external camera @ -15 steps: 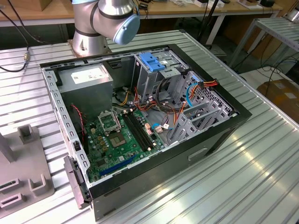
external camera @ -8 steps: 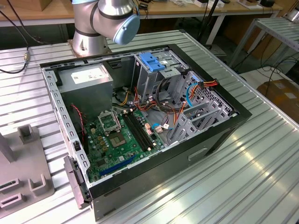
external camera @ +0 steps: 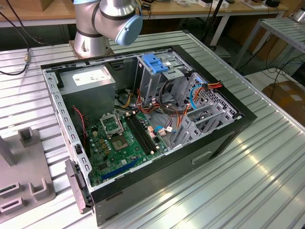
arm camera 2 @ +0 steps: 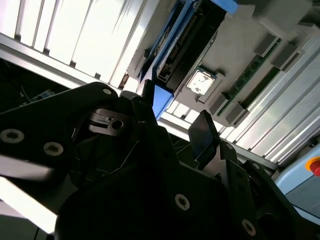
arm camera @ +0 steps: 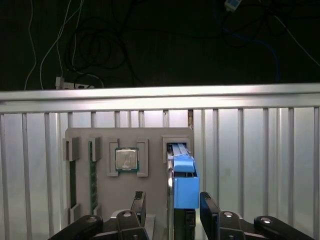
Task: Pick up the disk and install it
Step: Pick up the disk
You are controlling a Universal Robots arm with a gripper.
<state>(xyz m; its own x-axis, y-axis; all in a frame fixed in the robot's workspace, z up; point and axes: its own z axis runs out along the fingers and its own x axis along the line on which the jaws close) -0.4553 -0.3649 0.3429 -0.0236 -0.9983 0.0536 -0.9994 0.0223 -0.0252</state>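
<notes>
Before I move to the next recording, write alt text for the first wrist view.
The open gripper straddles the disk, which stands on edge in a slot of a grey holder, one finger either side. A processor chip sits in the neighbouring pocket; the holder lies on a slatted metal table.

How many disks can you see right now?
1. The disk stands on edge in the grey rack, beside the chip, between the fingers of the open claw. The computer's drive cage may hide others.
</notes>
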